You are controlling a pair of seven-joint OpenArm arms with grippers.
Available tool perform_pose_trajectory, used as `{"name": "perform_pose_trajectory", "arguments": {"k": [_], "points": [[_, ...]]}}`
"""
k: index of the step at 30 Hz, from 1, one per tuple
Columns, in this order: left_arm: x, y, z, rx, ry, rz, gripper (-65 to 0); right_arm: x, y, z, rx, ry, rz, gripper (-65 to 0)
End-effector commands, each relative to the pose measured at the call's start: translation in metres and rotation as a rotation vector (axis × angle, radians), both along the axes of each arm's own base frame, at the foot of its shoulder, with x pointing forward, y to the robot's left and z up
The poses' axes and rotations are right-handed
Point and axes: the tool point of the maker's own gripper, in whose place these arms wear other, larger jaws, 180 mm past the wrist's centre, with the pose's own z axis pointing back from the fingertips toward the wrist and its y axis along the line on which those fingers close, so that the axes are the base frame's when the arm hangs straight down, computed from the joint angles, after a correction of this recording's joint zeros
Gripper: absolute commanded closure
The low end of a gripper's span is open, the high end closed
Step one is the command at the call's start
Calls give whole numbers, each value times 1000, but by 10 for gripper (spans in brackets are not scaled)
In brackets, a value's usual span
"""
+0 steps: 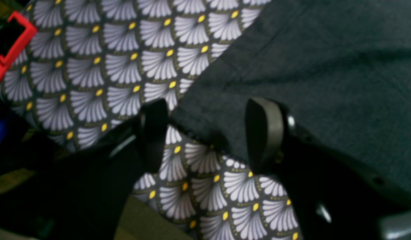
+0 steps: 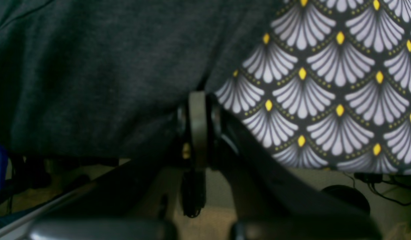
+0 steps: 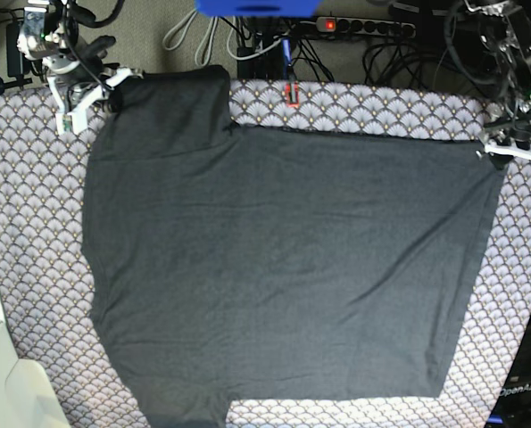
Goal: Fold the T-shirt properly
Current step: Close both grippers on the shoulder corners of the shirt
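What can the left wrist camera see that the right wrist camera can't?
Only the left wrist view shows the left pincer open at a corner of the T-shirt, plus a red clip at the cloth's edge. Only the right wrist view shows the right pincer shut at the shirt's edge, with the floor and cables below. Both show the dark grey shirt lying on the scallop-patterned tablecloth.
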Motion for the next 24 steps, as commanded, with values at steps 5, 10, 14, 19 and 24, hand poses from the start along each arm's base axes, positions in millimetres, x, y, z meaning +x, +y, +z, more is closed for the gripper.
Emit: {"name": "perform_pose_trajectory", "arguments": {"k": [5,10,14,19,24], "points": [[10,9,15,33,-45,8,-363,-13,-1,-8,-15,66,20,0],[5,16,-4,36,15,27,-363,-14,0,-9,-14,68,19,0],[2,17,-13,22,32,39,-363,-14,-1,-9,-15,69,18,0],[4,18,-11,36,13,42,-363,-14,-1,-9,-15,69,18,0],[5,17,-12,32,11,40,-362,-14,-1,-9,-16,69,17,0]]}}
